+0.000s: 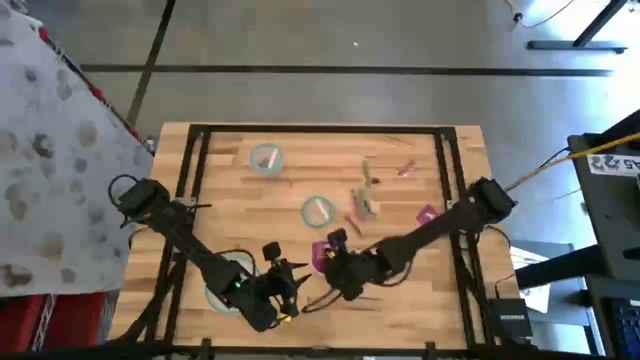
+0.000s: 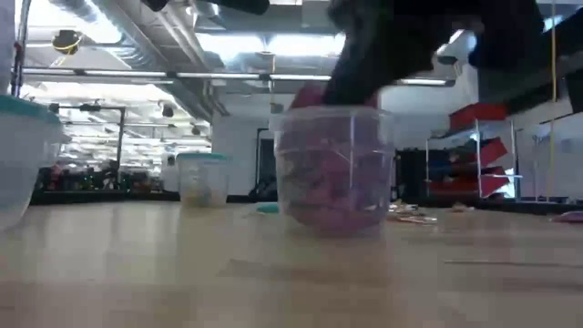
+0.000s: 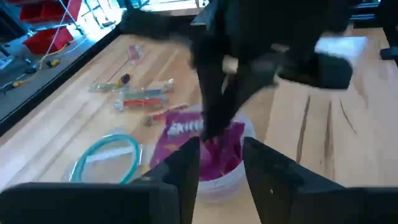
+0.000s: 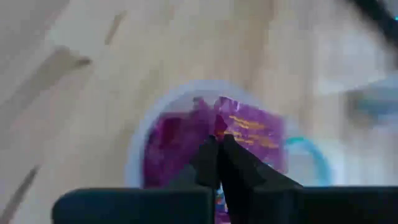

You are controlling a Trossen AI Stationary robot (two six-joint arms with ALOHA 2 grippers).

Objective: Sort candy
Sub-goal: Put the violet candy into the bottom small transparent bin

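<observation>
Right gripper (image 4: 217, 144) closed over candy (image 4: 249, 134) in tub (image 4: 140, 146) | left gripper (image 3: 221, 163) apart, just beside

Low view: right gripper (image 2: 364, 68) blurred, its upper part cut off at 12 o'clock. Magenta candy (image 2: 332, 187) hazy behind clear bowl (image 2: 291, 173) wall.

Three bowls (image 1: 266, 158), several candies (image 1: 428, 213)

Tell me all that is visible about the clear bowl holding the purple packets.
The round clear plastic bowl stands upright on the wooden table, near its front middle. It has no lid and holds magenta-purple candy packets, one leaning over the rim. The right tool, shut, reaches into it; the left tool hovers beside it.
</observation>
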